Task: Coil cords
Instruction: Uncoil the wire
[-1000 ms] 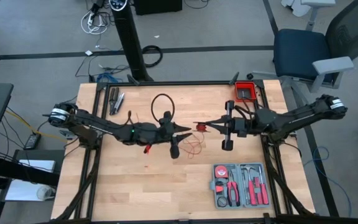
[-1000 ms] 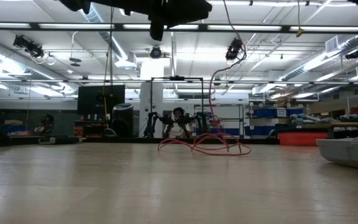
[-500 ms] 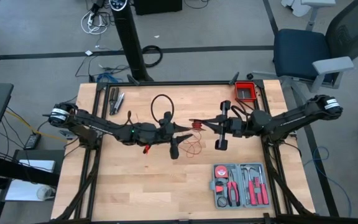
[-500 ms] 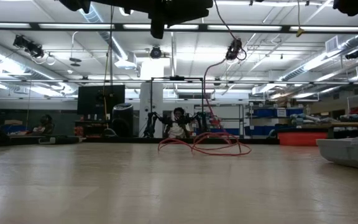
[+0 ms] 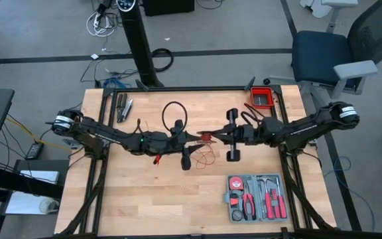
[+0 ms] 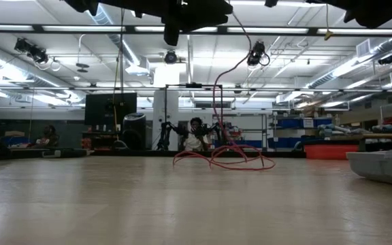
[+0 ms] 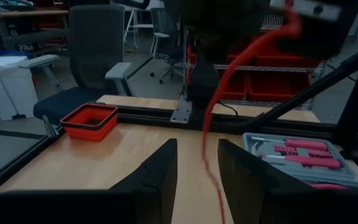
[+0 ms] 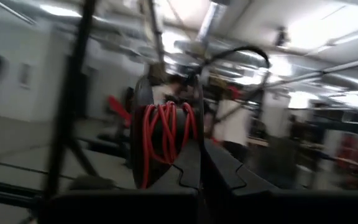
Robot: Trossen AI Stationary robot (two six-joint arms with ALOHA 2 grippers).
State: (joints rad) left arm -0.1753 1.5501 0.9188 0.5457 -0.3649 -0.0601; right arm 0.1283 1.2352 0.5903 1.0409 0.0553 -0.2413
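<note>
Red cord (image 5: 207, 147) is seen as one very thin, thread-like strand near the middle of the table (image 5: 131, 206): loose loops lie on the wood, and a length rises from them to the two grippers, which meet above the table's centre. It is judged to be very light, limp and easily tangled, with no stiffness to hold a coil by itself, so it would best be taken at the wound turns or close to a free end, not at a slack loop. The right gripper (image 5: 211, 136) is closed, and in the right wrist view several red turns are seen wound just ahead of its fingers, so the rim of the cord's spool appears pinched there. The left gripper (image 5: 197, 137) has its jaws parted, with the strand running between the fingers (image 7: 160, 174) untouched. One cord is counted, two arms, one grey tool case (image 5: 256, 197) at the near right, one small red tray (image 5: 262, 99) at the far right, and a few hand tools (image 5: 123, 107) at the far left.
</note>
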